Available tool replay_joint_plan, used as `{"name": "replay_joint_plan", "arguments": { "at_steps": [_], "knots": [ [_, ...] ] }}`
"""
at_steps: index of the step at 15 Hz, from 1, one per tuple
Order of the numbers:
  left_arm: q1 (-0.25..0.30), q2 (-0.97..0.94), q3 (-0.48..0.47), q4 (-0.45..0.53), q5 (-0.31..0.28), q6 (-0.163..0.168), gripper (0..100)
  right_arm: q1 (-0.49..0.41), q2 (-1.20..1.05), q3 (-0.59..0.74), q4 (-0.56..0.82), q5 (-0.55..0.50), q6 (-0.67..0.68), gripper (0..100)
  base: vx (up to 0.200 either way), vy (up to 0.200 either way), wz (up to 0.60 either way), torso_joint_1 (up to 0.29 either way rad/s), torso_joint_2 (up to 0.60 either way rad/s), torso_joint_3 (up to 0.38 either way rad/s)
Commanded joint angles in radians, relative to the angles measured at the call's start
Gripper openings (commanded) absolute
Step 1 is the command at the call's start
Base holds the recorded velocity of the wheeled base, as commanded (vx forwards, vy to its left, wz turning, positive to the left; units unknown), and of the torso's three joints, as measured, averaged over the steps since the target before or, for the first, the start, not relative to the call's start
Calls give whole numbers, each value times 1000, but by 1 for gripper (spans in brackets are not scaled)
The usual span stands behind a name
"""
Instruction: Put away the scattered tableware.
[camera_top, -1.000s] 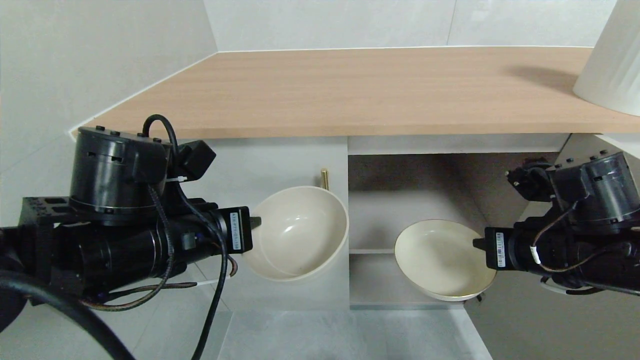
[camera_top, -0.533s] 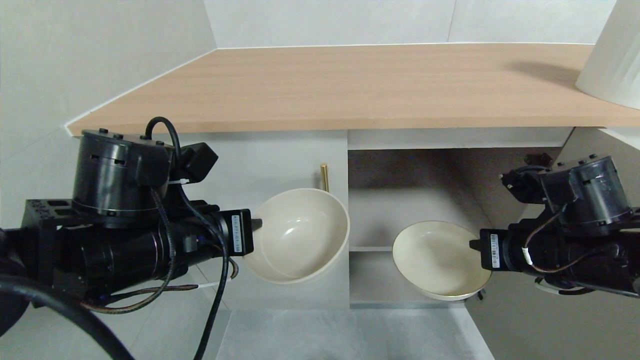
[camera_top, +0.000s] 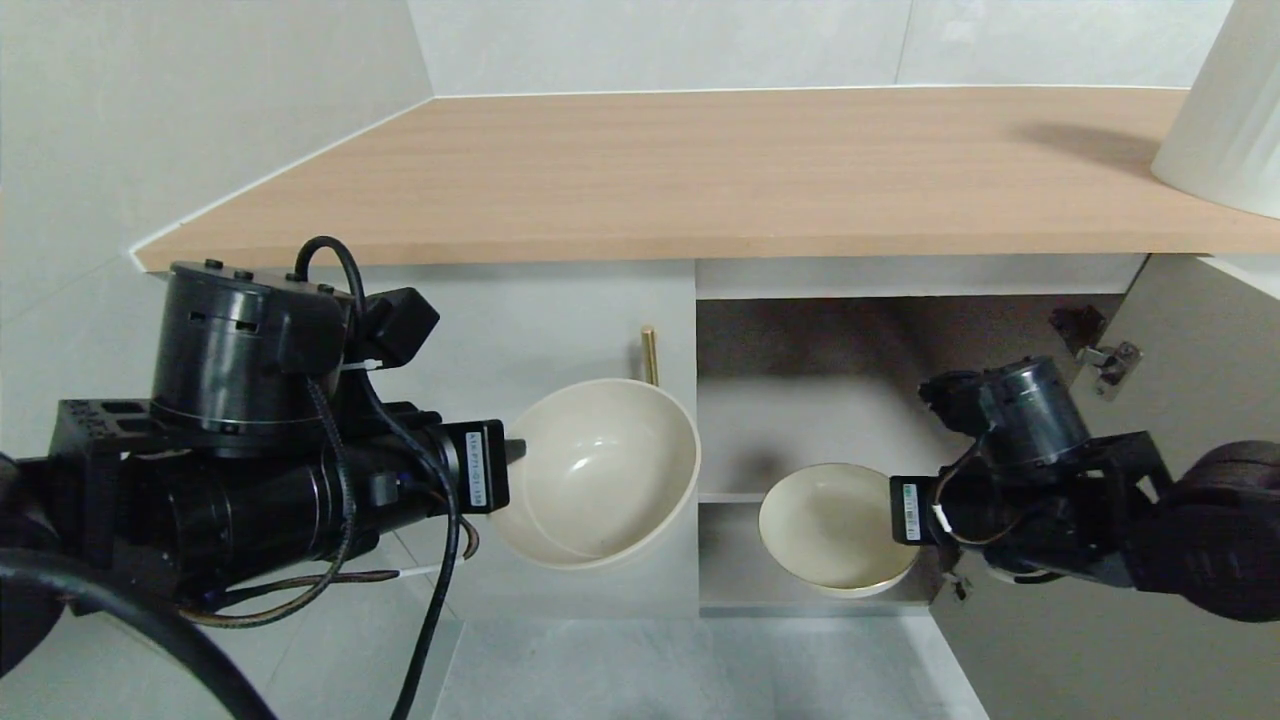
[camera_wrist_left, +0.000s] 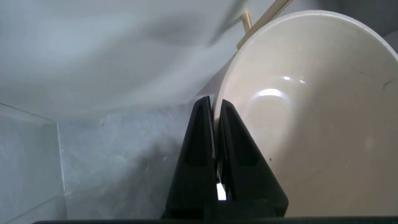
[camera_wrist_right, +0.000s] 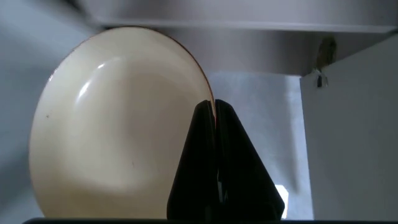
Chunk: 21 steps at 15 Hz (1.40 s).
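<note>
My left gripper (camera_top: 515, 450) is shut on the rim of a deep cream bowl (camera_top: 600, 480), held tilted in front of the closed cabinet door (camera_top: 560, 320). The left wrist view shows the fingers (camera_wrist_left: 202, 124) pinching the bowl (camera_wrist_left: 311, 112) at its rim. My right gripper (camera_top: 893, 508) is shut on the edge of a shallow cream plate with a thin gold rim (camera_top: 835, 525). It holds the plate at the mouth of the open cabinet compartment (camera_top: 800, 400), level with the inner shelf (camera_top: 728, 497). In the right wrist view the plate (camera_wrist_right: 118, 124) sits clamped in that gripper (camera_wrist_right: 214, 107).
A wooden countertop (camera_top: 700, 170) runs above the cabinet, with a white ribbed object (camera_top: 1225, 110) at its far right. A brass handle (camera_top: 648, 355) sticks out of the closed door just above the bowl. The open door (camera_top: 1200, 330) with its hinge (camera_top: 1105, 355) stands right of the compartment.
My right arm has carried the plate forward and to the left, toward the open compartment. The left arm and bowl have stayed in place. The head view shifted slightly.
</note>
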Motion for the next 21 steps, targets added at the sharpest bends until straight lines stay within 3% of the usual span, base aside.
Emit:
{"name": "replay_joint_plan", "arguments": {
  "at_steps": [1, 3, 7, 11, 14, 21],
  "knots": [
    [-1, 4, 0, -1, 0, -1, 0, -23, 228, -22, -139, -58, 36, 0, 0, 0, 0, 0, 0, 0],
    [-1, 4, 0, -1, 0, -1, 0, -75, 309, -49, -229, -62, 36, 0, 0, 0, 0, 0, 0, 0],
    [-12, 4, 1, -1, 0, -1, 0, -134, 441, -155, -268, -142, 43, 0, 0, 0, 0, 0, 0, 0],
    [-15, 19, 1, -1, 2, -1, 0, -175, 502, -253, -283, -156, 68, 0, 0, 0, 0, 0, 0, 0],
    [-19, 22, 1, -1, 2, -1, 0, -183, 547, -315, -284, -220, 86, 0, 0, 0, 0, 0, 0, 0],
    [-24, 30, 3, -1, 3, -1, 0, -201, 581, -405, -284, -263, 116, 0, 0, 0, 0, 0, 0, 0]
  ]
}}
